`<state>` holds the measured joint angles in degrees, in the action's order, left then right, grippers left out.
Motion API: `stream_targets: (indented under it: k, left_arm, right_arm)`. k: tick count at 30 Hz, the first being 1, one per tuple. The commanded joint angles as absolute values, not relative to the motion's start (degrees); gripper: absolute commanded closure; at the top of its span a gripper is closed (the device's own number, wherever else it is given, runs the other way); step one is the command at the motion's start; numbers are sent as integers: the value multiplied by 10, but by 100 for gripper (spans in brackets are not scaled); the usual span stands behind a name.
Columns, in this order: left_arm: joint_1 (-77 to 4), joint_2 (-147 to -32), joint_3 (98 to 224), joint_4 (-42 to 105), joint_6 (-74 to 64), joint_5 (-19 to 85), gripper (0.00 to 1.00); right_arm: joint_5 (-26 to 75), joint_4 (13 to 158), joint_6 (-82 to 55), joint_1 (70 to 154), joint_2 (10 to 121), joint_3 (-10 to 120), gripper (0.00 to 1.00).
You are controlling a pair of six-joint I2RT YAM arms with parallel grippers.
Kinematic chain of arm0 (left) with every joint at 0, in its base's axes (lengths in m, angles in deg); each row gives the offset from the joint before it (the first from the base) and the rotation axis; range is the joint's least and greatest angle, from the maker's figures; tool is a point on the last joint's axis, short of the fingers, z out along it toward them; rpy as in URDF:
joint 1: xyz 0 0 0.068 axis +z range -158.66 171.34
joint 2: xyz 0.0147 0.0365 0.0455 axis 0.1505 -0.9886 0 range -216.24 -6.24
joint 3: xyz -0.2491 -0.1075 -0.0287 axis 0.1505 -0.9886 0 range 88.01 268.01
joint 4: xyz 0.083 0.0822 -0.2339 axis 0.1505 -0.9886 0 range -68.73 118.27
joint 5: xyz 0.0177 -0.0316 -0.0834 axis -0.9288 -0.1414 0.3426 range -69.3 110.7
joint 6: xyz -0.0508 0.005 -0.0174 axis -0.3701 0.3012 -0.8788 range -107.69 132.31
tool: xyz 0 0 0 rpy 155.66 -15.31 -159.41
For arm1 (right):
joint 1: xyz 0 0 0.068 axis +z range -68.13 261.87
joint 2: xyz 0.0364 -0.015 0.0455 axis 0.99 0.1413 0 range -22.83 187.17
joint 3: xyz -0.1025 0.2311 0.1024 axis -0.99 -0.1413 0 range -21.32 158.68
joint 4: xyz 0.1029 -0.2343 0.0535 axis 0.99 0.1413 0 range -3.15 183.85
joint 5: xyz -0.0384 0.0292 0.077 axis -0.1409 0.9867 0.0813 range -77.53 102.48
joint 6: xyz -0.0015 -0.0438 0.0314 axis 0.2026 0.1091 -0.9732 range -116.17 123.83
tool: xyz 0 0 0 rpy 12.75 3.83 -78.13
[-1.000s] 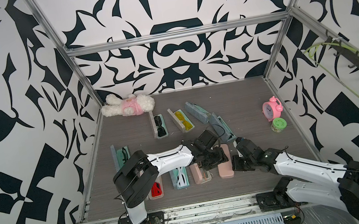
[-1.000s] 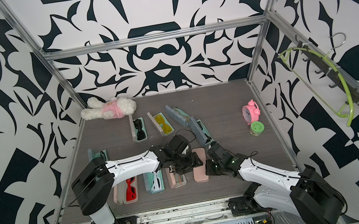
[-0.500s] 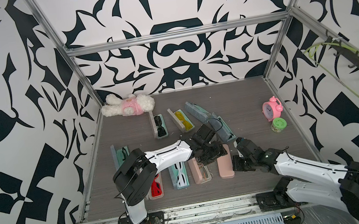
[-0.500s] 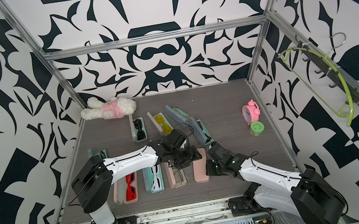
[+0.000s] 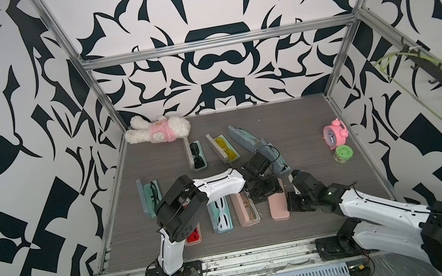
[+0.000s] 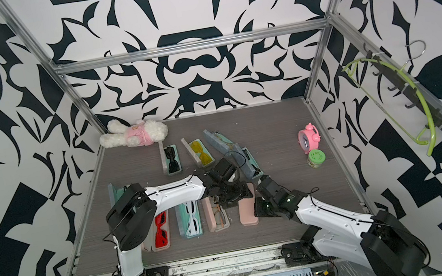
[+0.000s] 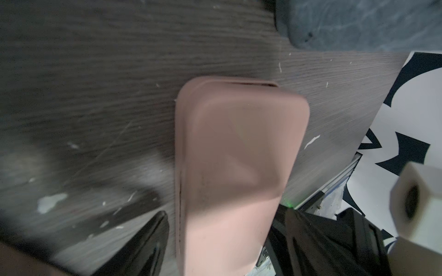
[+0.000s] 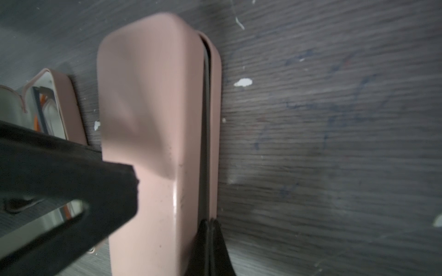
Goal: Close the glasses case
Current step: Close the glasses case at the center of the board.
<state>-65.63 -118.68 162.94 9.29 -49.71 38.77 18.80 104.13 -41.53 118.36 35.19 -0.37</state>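
Left jaws are held apart, right jaws shut at the seam; the pink case (image 8: 148,119) could be pried ajar.

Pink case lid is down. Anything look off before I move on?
Yes. The pink case is not fully shut: in the right wrist view a dark gap runs along its long seam, with the lid sitting offset from the base. The shut right gripper has its tips at that seam.

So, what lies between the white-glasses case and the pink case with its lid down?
An open pink case holding glasses sits between the white-glasses case and the lid-down pink case; both top views show it.
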Motion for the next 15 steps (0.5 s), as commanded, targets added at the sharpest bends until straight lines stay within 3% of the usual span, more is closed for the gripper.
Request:
stream_targets:
  k: [1, 15]
  left_arm:
    - [-659, -1205, 1650, 72, -483, 403, 18]
    - [-674, -1255, 1682, 50, -465, 419, 23]
  right_arm:
    - [188, 1054, -418, 1185, 346, -8, 97]
    - [199, 1049, -419, 1180, 329, -5, 92]
